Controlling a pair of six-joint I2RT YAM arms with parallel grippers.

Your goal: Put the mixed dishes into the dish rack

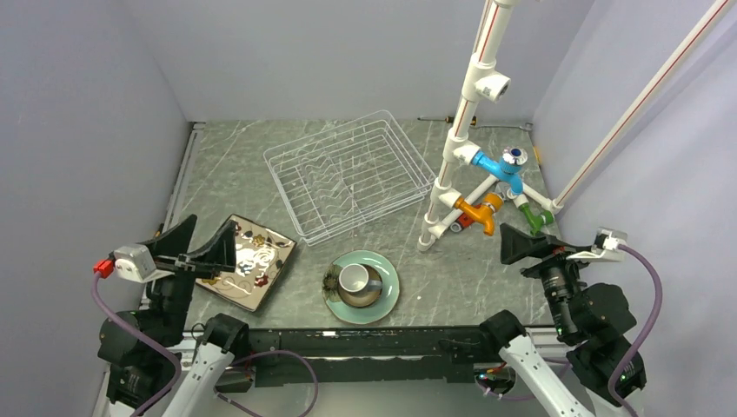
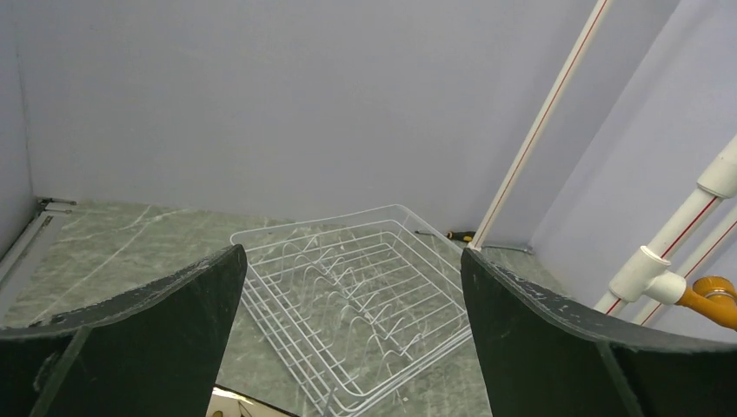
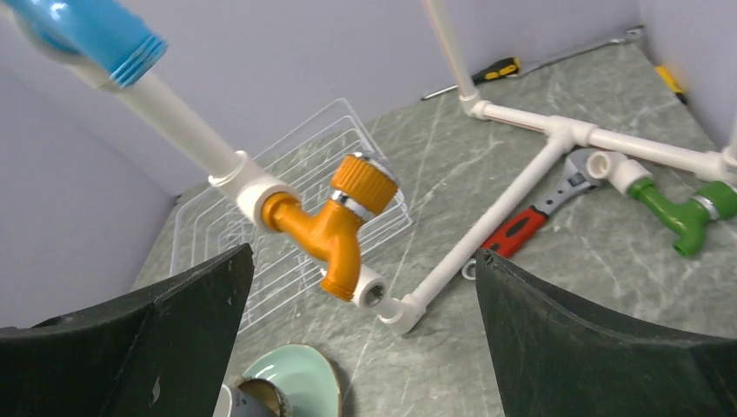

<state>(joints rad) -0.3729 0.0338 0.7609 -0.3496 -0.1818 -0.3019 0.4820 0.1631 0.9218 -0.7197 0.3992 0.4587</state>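
The white wire dish rack (image 1: 348,178) stands empty at the middle back; it also shows in the left wrist view (image 2: 356,304) and the right wrist view (image 3: 295,174). The cream floral square plate (image 1: 249,261) lies front left, with only a dark edge showing under it. The pale green plate (image 1: 382,300) lies front centre, the brown bowl (image 1: 375,295) on it and the grey mug (image 1: 355,279) in the bowl. My left gripper (image 1: 204,248) is open over the square plate's left side. My right gripper (image 1: 519,245) is open and empty, right of the green plate (image 3: 300,378).
A white pipe stand (image 1: 469,130) with blue, orange (image 3: 335,221) and green fittings rises right of the rack. A red-handled wrench (image 3: 521,230) and a screwdriver (image 3: 495,68) lie by its base pipes. Grey walls close the back and both sides.
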